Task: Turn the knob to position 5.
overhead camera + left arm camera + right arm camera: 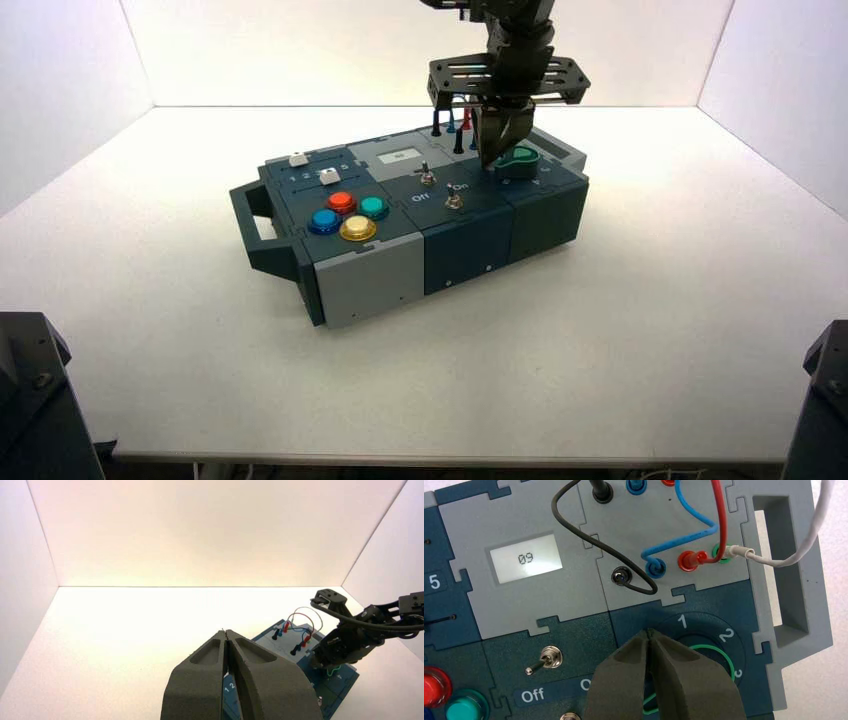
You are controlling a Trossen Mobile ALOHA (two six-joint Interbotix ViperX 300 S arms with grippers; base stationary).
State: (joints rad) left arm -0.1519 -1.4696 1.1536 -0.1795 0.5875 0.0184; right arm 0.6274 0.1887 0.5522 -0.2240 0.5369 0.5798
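Note:
The green knob (522,159) sits at the box's far right corner, inside a dial with printed 1, 2 and 3. My right gripper (496,160) comes down from above and stands just to the knob's left, its tips close to the box top. In the right wrist view the fingers are shut, tips together (650,630), with nothing between them. They cover most of the knob (716,654), so only its green rim shows and its pointed end is largely hidden. My left gripper (227,631) hangs shut well away from the box.
On the dark blue and grey box (370,275) are red (341,201), teal (373,206), blue (324,220) and yellow (357,228) buttons, two white sliders (298,159), toggle switches (549,659), a display (526,557) reading 09, and plugged wires (684,527). White walls ring the table.

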